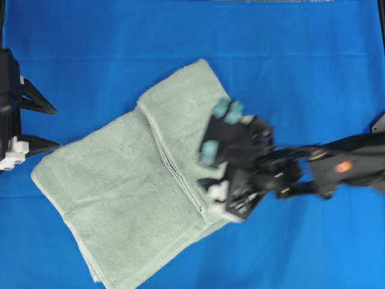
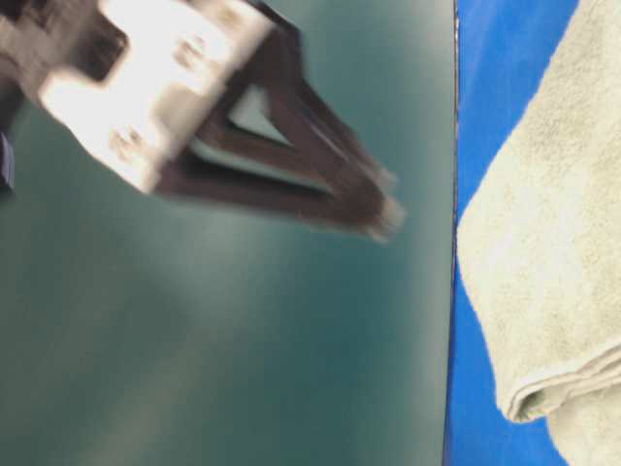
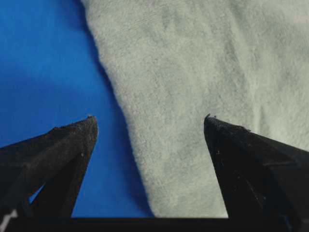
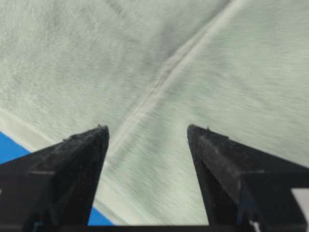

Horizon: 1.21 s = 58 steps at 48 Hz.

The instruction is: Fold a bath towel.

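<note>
The pale green bath towel (image 1: pixel 126 192) lies folded and slanted on the blue cloth, with a narrower folded flap (image 1: pixel 180 108) on its upper right part. My right gripper (image 1: pixel 203 171) hovers over the towel's right edge, blurred. In the right wrist view it (image 4: pixel 147 128) is open above the towel (image 4: pixel 231 72), where a hem line (image 4: pixel 159 84) runs diagonally, and nothing sits between its fingers. My left gripper (image 1: pixel 54 126) waits at the table's left edge, open and empty. In the left wrist view it (image 3: pixel 149 118) points at the towel's edge (image 3: pixel 193 87).
A bright blue cloth (image 1: pixel 301 60) covers the table around the towel. In the table-level view a blurred black finger (image 2: pixel 320 184) on a white mount crosses a dark green surface (image 2: pixel 194 369), with the towel's rolled fold (image 2: pixel 553 379) at the right.
</note>
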Motion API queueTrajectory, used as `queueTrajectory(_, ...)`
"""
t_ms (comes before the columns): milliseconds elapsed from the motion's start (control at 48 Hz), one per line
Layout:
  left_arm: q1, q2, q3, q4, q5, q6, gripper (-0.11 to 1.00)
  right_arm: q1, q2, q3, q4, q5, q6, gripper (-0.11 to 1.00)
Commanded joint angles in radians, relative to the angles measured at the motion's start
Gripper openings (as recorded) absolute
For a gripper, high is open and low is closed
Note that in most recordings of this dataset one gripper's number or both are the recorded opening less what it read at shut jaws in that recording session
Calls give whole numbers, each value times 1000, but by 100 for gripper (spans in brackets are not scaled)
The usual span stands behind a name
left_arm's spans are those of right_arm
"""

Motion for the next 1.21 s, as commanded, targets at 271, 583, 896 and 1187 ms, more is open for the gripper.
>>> queueTrajectory(271,-393,9,-28,3,-250,534,83,-69,-279,244,-48,-77,2,66)
queueTrajectory(583,-518,92,-38,-8,-345,816,78,-109,-348,316,-58,-89,0,66)
queueTrajectory(896,-534,433,-158,-37,-288,729,74,-110,-348,324,-63,-83,0,65)
queueTrajectory(1187,-594,729,-272,-31,-141,712,74,-133,-347,337,-63,-83,0,65)
